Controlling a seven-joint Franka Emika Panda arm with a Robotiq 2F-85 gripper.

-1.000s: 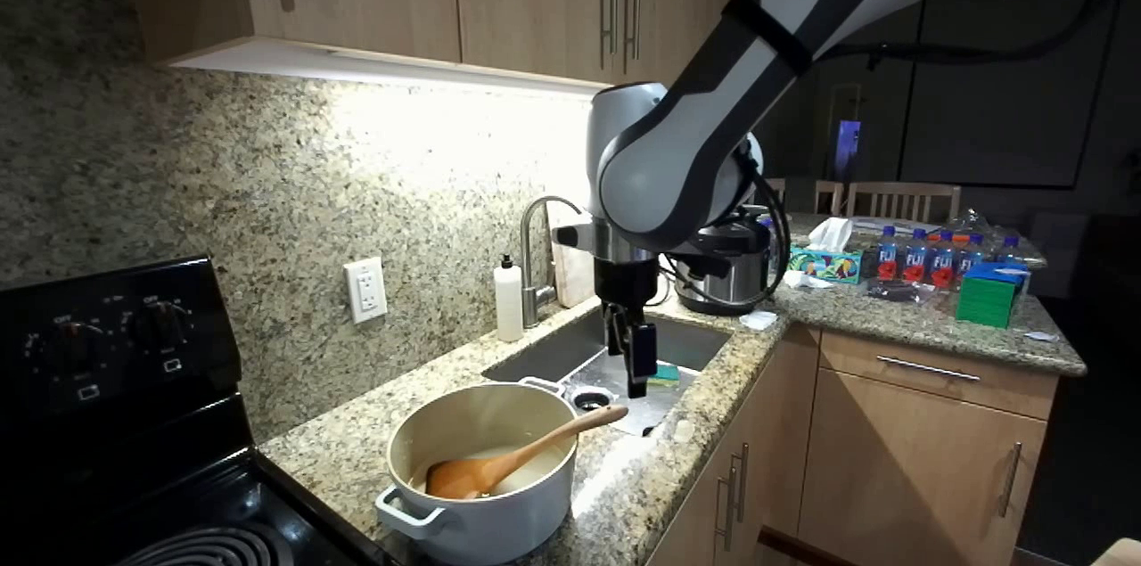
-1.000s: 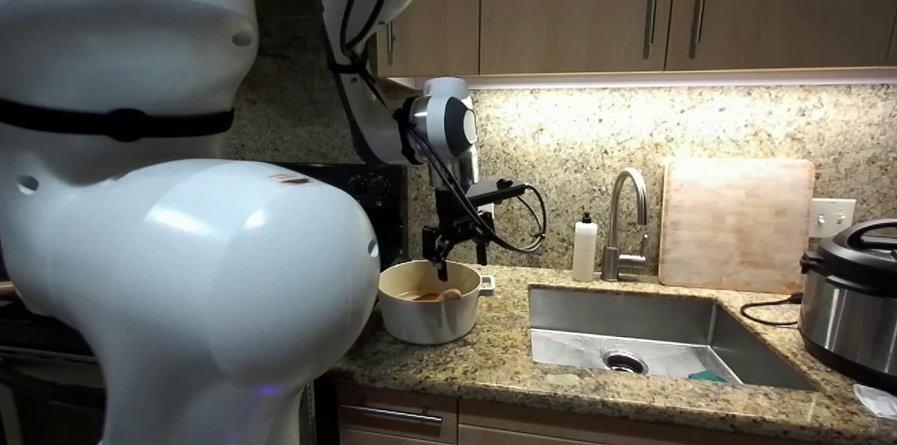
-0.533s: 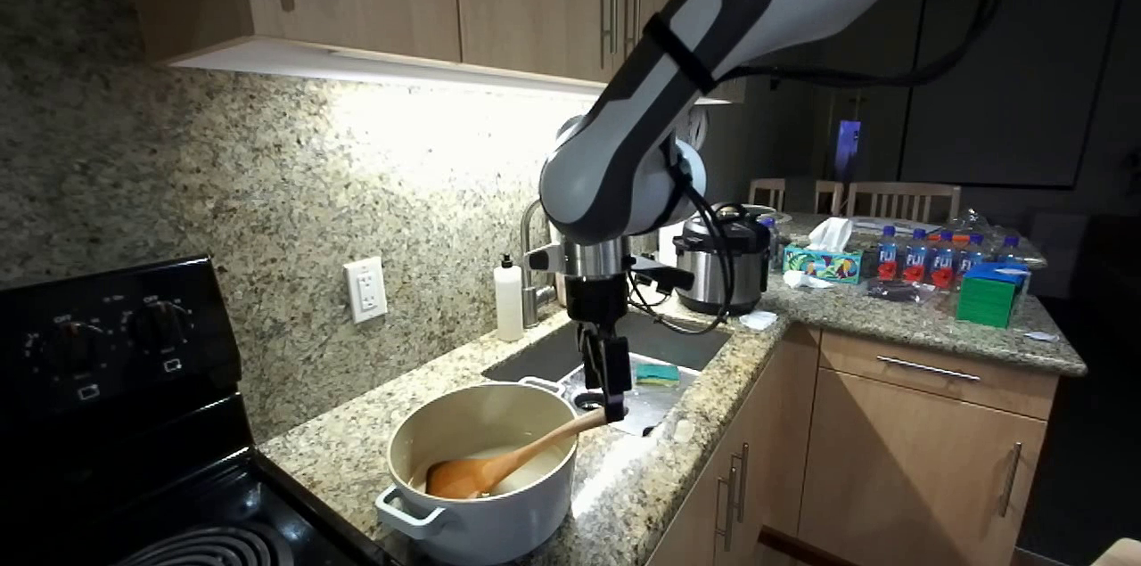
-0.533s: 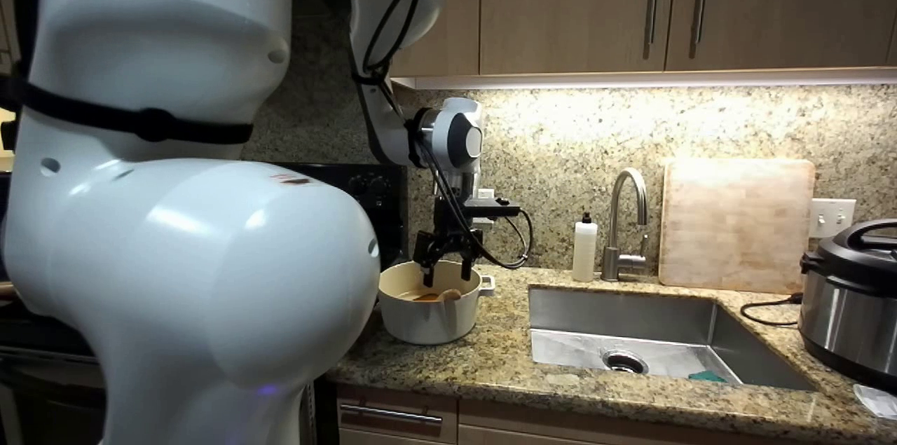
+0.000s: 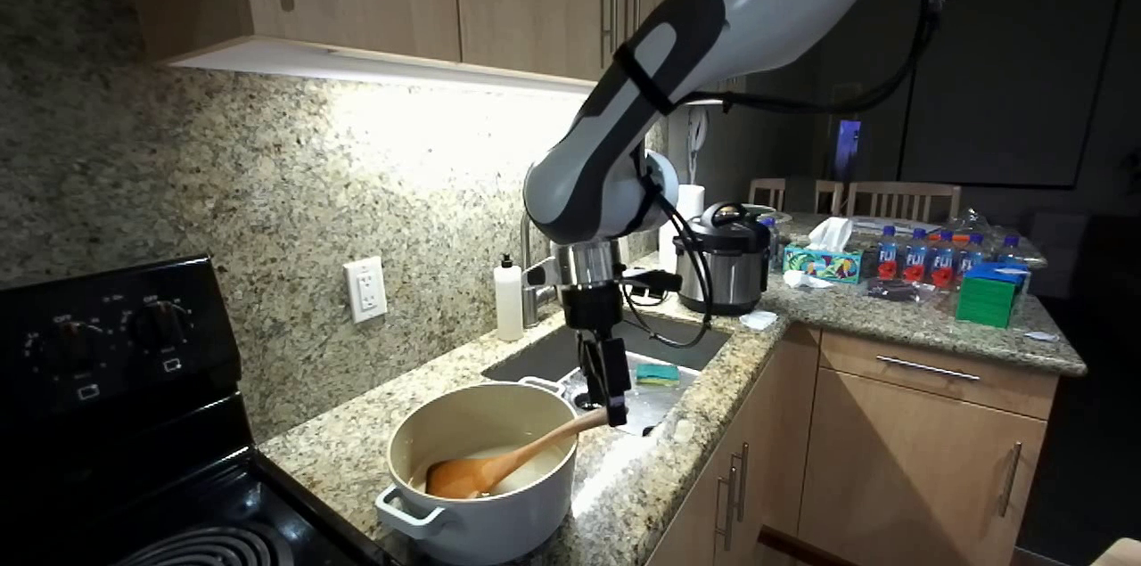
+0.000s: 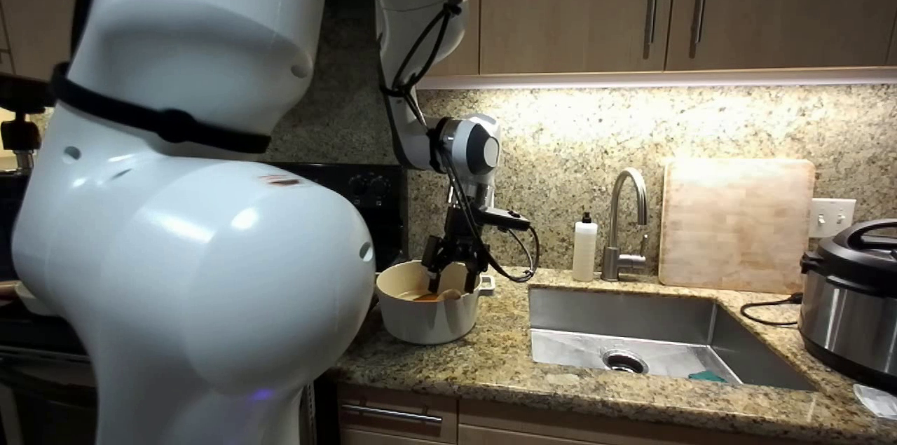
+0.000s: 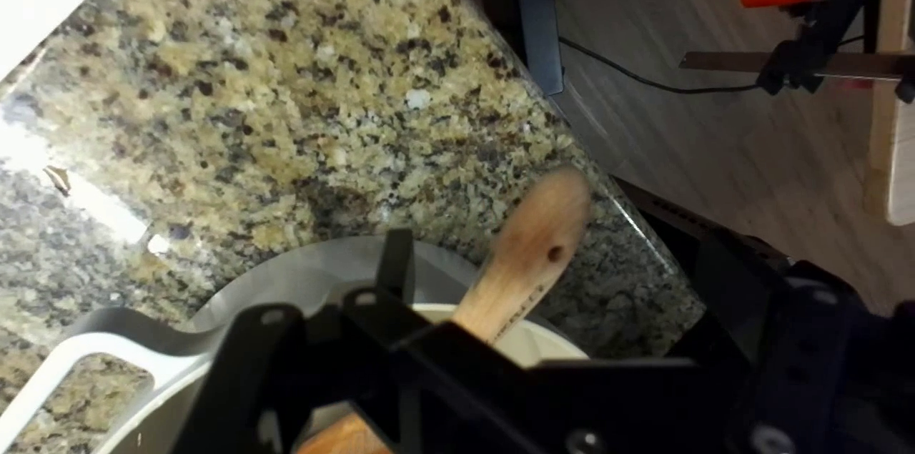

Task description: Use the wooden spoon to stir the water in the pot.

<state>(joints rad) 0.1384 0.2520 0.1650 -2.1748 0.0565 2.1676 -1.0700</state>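
Observation:
The tan wooden spoon (image 5: 515, 461) leans in the pot (image 5: 508, 523), its orange-brown head low inside and its handle over the rim. The water (image 5: 528, 475) is a pale surface around the spoon head, hard to tell from the pot floor. My gripper (image 6: 451, 284) points down at the handle end; in an exterior view the two fingers stand apart, with the handle end (image 6: 450, 295) between them. In the other angle the fingertips (image 5: 615, 411) overlap the handle end. The wrist view shows the handle end (image 7: 525, 254) beyond the dark fingers; contact cannot be told.
The sink (image 6: 624, 312) with a green sponge (image 5: 658, 374) lies beside the pot. A soap bottle (image 6: 584, 249), a faucet (image 6: 613, 228) and a cutting board (image 6: 737, 224) stand behind it. The black stove (image 5: 178, 495) and the silver-and-black cooker (image 5: 724, 263) are at either side.
The arm has come down toward the pot, and the gripper has moved from above and behind the spoon's handle end to around it. The spoon and pot have not moved.

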